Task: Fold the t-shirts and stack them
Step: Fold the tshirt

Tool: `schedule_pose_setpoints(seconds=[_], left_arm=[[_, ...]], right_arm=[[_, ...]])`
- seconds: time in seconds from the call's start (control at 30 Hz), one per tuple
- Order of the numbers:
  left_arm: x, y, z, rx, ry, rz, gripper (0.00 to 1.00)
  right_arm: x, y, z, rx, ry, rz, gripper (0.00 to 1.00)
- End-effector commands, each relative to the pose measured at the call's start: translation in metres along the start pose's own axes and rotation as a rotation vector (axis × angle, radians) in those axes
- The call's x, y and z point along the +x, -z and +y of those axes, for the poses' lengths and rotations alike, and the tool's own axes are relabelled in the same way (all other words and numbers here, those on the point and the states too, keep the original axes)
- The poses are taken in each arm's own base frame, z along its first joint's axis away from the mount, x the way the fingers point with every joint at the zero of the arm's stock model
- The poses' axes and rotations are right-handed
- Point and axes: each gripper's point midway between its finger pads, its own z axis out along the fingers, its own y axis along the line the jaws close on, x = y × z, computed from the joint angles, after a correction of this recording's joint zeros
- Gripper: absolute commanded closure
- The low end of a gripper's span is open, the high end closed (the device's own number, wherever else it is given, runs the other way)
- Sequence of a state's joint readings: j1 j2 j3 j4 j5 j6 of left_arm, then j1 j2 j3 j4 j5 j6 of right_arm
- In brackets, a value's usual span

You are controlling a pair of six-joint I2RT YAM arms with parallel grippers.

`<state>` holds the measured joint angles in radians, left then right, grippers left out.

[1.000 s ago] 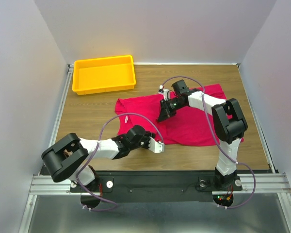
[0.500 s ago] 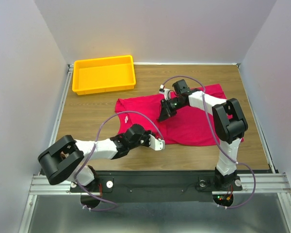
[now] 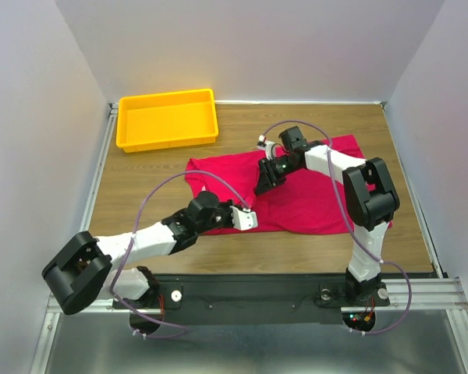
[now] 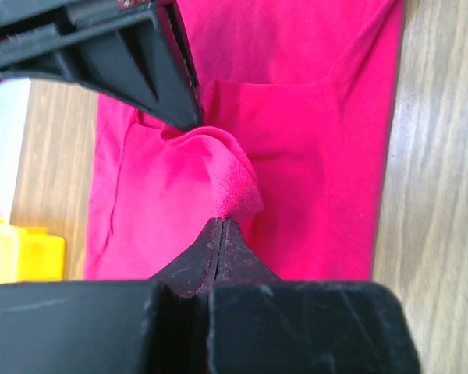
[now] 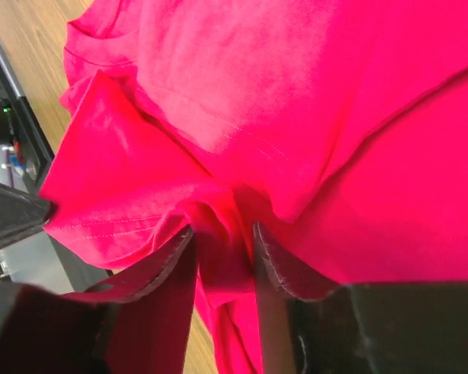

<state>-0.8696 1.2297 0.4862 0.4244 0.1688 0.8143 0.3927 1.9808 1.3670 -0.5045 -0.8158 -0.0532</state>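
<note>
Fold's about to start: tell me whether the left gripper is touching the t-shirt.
Touching. Left wrist view: the left gripper pinches a raised fold of the t-shirt.

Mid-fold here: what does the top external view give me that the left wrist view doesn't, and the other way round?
Top external only: the whole t-shirt spread out on the table, and the full yellow tray at the far left corner. Left wrist only: the left gripper shut on a raised fold of the cloth, seen close up. Both: the pink shirt, the wooden table and at least a corner of the tray.
</note>
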Motion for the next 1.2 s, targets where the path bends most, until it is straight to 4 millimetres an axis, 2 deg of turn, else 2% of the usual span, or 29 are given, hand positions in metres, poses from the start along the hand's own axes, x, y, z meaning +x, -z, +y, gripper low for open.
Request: schedule_pose_setpoints(seconds=[0.0, 0.07, 0.17, 0.2, 0.27, 0.3, 0.37, 0.4, 0.43, 0.5, 0.53, 0.57, 0.6, 0.63, 0.73, 0.8, 0.97, 1.1, 1.17], left_arm=[[-0.027, 0.012, 0.010, 0.026, 0.084, -0.082, 1.00], [-0.029, 0.016, 0.011, 0.028, 0.105, -0.084, 1.00], [-0.033, 0.024, 0.017, 0.013, 0.159, -0.094, 1.00], [-0.034, 0.027, 0.020, 0.005, 0.176, -0.096, 1.00], [-0.035, 0.031, 0.023, 0.000, 0.227, -0.087, 1.00], [-0.036, 0.032, 0.025, -0.001, 0.243, -0.087, 1.00], [-0.038, 0.036, 0.027, 0.001, 0.264, -0.088, 1.00], [-0.040, 0.038, 0.029, -0.010, 0.278, -0.092, 1.00], [-0.042, 0.040, 0.032, -0.019, 0.292, -0.092, 1.00], [-0.043, 0.043, 0.035, -0.030, 0.319, -0.090, 1.00], [-0.041, 0.044, 0.037, -0.036, 0.328, -0.078, 1.00], [-0.042, 0.046, 0.040, -0.046, 0.335, -0.079, 1.00], [-0.042, 0.048, 0.041, -0.053, 0.339, -0.080, 1.00], [-0.043, 0.049, 0.043, -0.059, 0.343, -0.083, 1.00], [-0.046, 0.054, 0.046, -0.075, 0.352, -0.100, 1.00], [-0.049, 0.058, 0.047, -0.081, 0.353, -0.122, 1.00], [-0.046, 0.061, 0.043, -0.082, 0.369, -0.129, 1.00], [-0.047, 0.065, 0.040, -0.084, 0.382, -0.144, 1.00], [-0.048, 0.066, 0.041, -0.090, 0.379, -0.147, 1.00]], right_arm=[[-0.041, 0.040, 0.013, 0.068, 0.173, -0.090, 0.54], [-0.053, 0.062, 0.019, 0.119, 0.239, -0.123, 0.48], [-0.060, 0.094, 0.013, 0.237, 0.335, -0.153, 0.39], [-0.057, 0.109, 0.018, 0.270, 0.391, -0.161, 0.36], [-0.050, 0.130, 0.009, 0.333, 0.426, -0.157, 0.34], [-0.045, 0.145, 0.014, 0.362, 0.474, -0.160, 0.34], [-0.021, 0.163, -0.005, 0.433, 0.461, -0.120, 0.34], [-0.011, 0.176, -0.006, 0.466, 0.478, -0.108, 0.34], [0.009, 0.190, -0.026, 0.525, 0.426, -0.079, 0.34], [0.033, 0.211, -0.044, 0.590, 0.390, -0.045, 0.34], [0.049, 0.222, -0.053, 0.621, 0.347, -0.022, 0.34], [0.074, 0.246, -0.074, 0.690, 0.256, -0.011, 0.34], [0.090, 0.257, -0.082, 0.713, 0.220, 0.012, 0.34], [0.109, 0.279, -0.097, 0.762, 0.136, -0.001, 0.34], [0.153, 0.308, -0.118, 0.840, -0.022, 0.011, 0.35], [0.177, 0.322, -0.130, 0.882, -0.122, 0.012, 0.36], [0.200, 0.348, -0.158, 0.939, -0.296, -0.058, 0.38], [0.212, 0.342, -0.171, 0.894, -0.349, -0.074, 0.40], [0.219, 0.331, -0.175, 0.859, -0.367, -0.064, 0.41]])
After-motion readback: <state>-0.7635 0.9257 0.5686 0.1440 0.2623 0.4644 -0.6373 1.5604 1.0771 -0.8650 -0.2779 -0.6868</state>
